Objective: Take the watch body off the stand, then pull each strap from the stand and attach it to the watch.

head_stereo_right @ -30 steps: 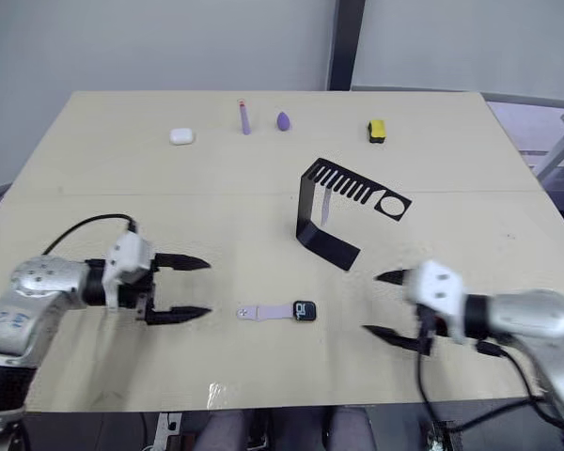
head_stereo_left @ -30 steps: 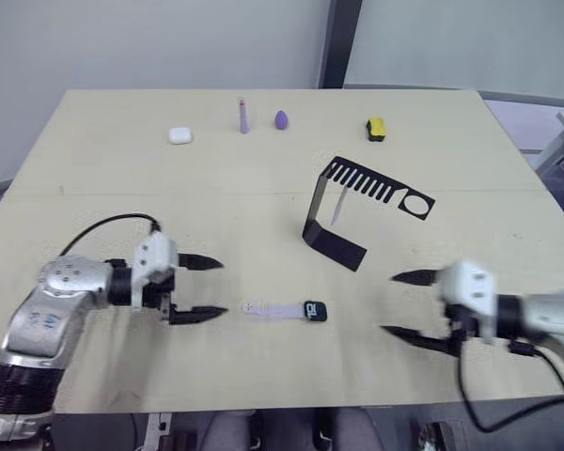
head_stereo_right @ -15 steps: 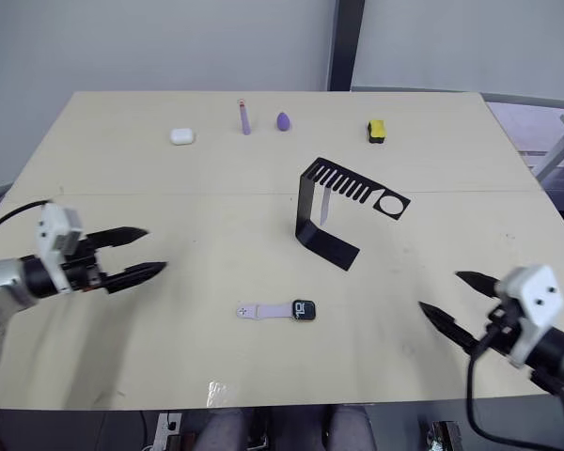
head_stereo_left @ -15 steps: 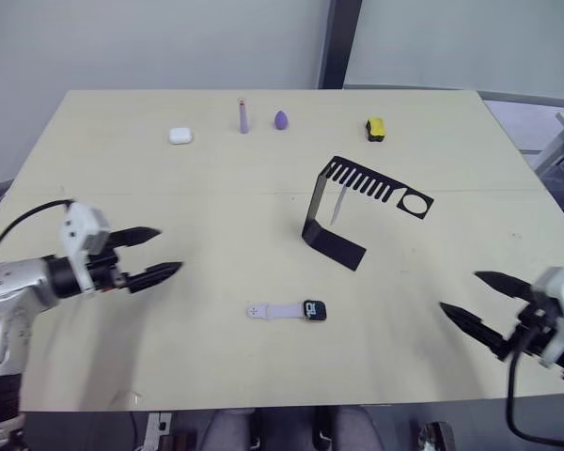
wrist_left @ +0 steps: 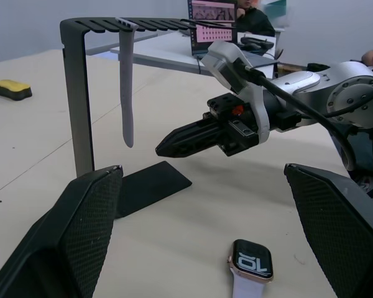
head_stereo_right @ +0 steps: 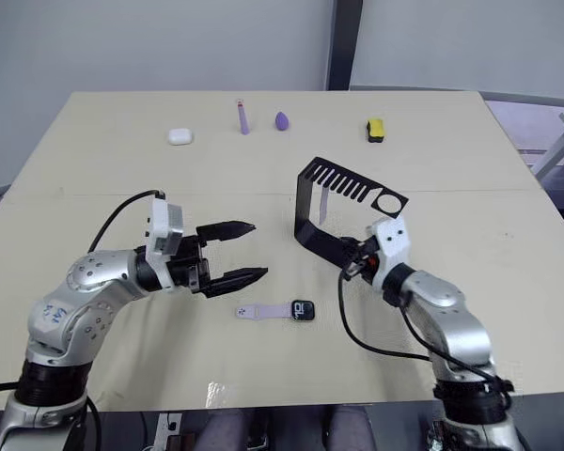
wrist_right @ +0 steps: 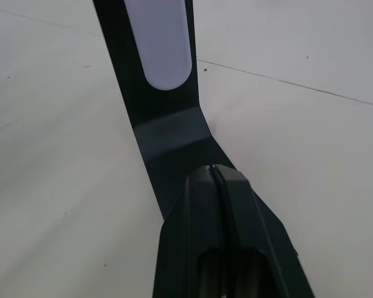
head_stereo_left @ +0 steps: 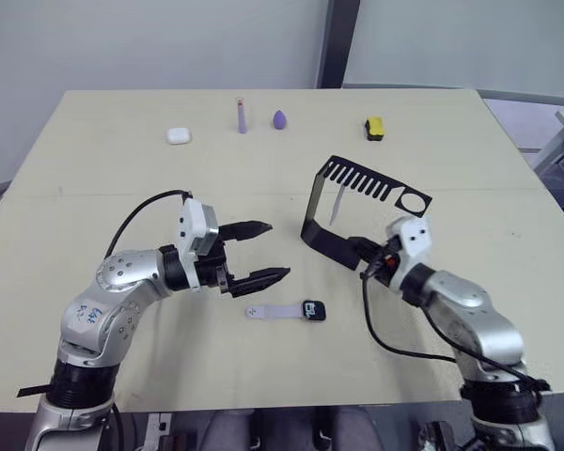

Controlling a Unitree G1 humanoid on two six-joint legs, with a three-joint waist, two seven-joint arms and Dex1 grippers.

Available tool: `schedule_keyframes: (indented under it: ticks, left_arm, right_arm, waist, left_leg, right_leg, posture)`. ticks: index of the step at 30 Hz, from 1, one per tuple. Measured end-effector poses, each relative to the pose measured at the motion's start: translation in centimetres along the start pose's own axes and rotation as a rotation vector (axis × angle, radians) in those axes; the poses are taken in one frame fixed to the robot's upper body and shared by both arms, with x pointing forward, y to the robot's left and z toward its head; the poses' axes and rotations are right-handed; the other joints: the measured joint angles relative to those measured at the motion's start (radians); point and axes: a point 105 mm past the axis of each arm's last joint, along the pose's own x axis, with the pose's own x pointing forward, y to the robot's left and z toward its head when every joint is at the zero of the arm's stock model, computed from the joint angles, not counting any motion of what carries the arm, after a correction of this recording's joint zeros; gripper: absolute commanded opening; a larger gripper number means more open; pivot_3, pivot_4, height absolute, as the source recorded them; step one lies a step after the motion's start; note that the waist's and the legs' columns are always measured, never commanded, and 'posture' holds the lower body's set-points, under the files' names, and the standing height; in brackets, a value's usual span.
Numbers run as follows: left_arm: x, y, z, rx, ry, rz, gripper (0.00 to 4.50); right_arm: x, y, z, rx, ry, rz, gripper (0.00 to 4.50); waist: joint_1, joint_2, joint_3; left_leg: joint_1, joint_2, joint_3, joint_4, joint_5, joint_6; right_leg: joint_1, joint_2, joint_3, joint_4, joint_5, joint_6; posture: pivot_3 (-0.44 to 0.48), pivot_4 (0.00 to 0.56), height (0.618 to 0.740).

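The watch body (head_stereo_left: pixel 312 310) lies flat on the table near the front, with one pale strap (head_stereo_left: pixel 273 311) joined to its left side. Behind it stands the black stand (head_stereo_left: pixel 317 202), and a second strap (head_stereo_left: pixel 339 205) hangs from its slotted top arm. My left gripper (head_stereo_left: pixel 277 250) is open, just up and left of the watch, with nothing between its fingers (wrist_left: pixel 81 236). My right gripper (head_stereo_left: pixel 357 247) is shut on nothing, its tips by the stand's flat base (wrist_right: pixel 174 149). It also appears as a closed black point in the left wrist view (wrist_left: pixel 177 141).
Along the far edge sit a white earbud case (head_stereo_left: pixel 178 135), a purple stick (head_stereo_left: pixel 242 116), a purple egg shape (head_stereo_left: pixel 279 119) and a yellow-and-black block (head_stereo_left: pixel 374 128). A desk with a laptop (wrist_left: pixel 212 12) and a seated person stands beyond the table's right side.
Both arms swung in from the table's sides toward the middle. The right gripper went from open to shut and now points at the stand's base. The left gripper stayed open.
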Motion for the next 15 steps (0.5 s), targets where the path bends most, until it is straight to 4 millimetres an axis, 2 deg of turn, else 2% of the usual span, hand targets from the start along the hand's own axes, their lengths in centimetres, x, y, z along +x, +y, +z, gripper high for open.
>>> schedule_keyframes:
  ticks: [5, 12, 15]
  left_arm:
    - [1.2, -0.1, -0.5, 0.001, -0.003, -0.012, 4.5]
    - [3.5, 0.0, 0.3, 0.035, -0.07, 0.002, 4.5]
    - [4.9, 0.4, 0.3, 0.05, -0.095, 0.027, 3.66]
  right_arm:
    - [0.4, -0.3, -3.0, -0.005, 0.164, -0.018, 0.04]
    - [0.3, -0.8, -2.8, 0.075, 0.145, -0.09, 0.04]
    - [0.2, -0.7, -2.8, 0.075, 0.149, -0.09, 0.0]
  waist:
    - [0.0, 0.0, -0.001]
    - [0.003, -0.004, -0.005]
    - [0.002, -0.005, -0.006]
  left_leg:
    - [0.002, 0.0, -0.001, 0.001, 0.0, 0.001]
    - [0.003, 0.001, -0.002, 0.0, 0.0, 0.0]
    - [0.003, 0.0, -0.002, 0.0, 0.0, 0.0]
  right_leg:
    - [0.002, -0.001, 0.0, 0.0, 0.0, 0.0]
    - [0.004, -0.001, -0.001, 0.0, 0.0, 0.0]
    - [0.004, -0.001, -0.001, 0.0, 0.0, 0.0]
  posture:
    - [0.0, 0.15, 0.74]
    - [0.0, 0.15, 0.74]
    - [0.0, 0.15, 0.74]
